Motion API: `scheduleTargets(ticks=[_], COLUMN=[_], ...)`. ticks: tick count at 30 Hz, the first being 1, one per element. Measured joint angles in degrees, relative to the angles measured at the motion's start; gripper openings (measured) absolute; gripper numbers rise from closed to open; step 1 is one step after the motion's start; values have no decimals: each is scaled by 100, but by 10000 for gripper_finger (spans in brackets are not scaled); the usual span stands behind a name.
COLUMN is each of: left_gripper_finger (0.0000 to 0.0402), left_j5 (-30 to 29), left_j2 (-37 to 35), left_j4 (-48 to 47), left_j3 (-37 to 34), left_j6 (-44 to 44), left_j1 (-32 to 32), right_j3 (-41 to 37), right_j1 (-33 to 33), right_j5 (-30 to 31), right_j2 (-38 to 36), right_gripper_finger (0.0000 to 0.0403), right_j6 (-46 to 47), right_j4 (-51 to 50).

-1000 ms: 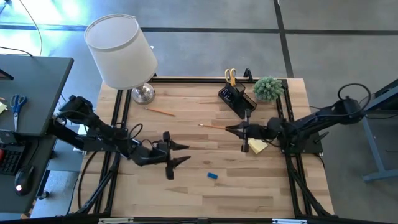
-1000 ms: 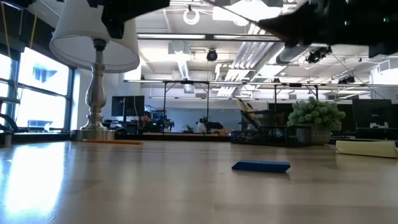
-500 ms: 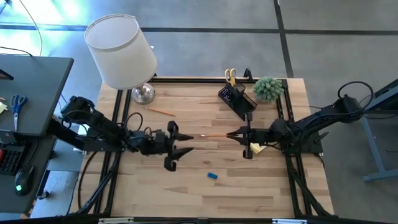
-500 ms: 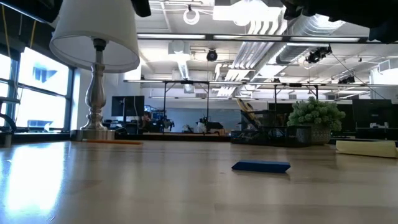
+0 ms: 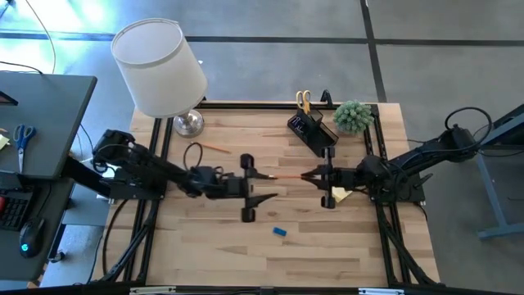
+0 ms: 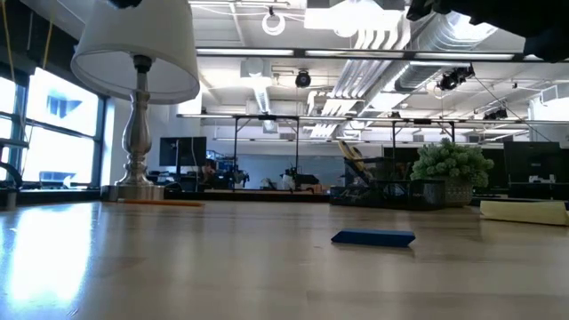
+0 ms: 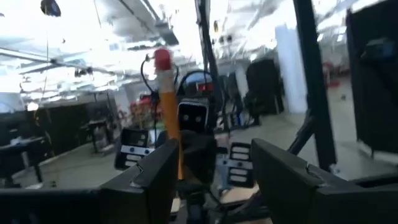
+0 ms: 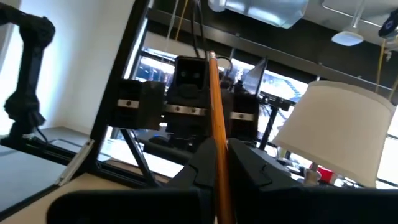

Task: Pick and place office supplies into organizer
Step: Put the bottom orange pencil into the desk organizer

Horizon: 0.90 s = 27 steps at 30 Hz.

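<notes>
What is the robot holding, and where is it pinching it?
The right gripper pinches an orange pencil at one end. The left gripper holds nothing.

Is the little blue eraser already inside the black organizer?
No, the blue eraser lies on the bare wooden table near its front, far from the black organizer at the back edge.

Overhead, table-level, two facing wrist views.

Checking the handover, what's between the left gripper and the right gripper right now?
In the high view, only the orange pencil spans between the left gripper and right gripper, with only the right one's jaws shut on it.
</notes>
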Motion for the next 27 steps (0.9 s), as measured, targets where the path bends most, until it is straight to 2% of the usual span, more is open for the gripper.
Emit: scheduleTargets(ticks=[3, 6, 27], left_gripper_finger=[189, 189, 186], left_j5=[-26, -18, -382], left_j2=[224, 376, 401], left_j4=[-520, -639, -74], left_j3=[473, 721, 764], left_j6=[-97, -125, -810], left_j1=[59, 66, 64], right_j3=[0, 0, 4], right_j1=[0, 0, 75], right_j5=[-90, -116, -173], right_j2=[0, 0, 4], right_gripper_finger=[9, 9, 9], right_j6=[5, 23, 82], right_j4=[13, 66, -173])
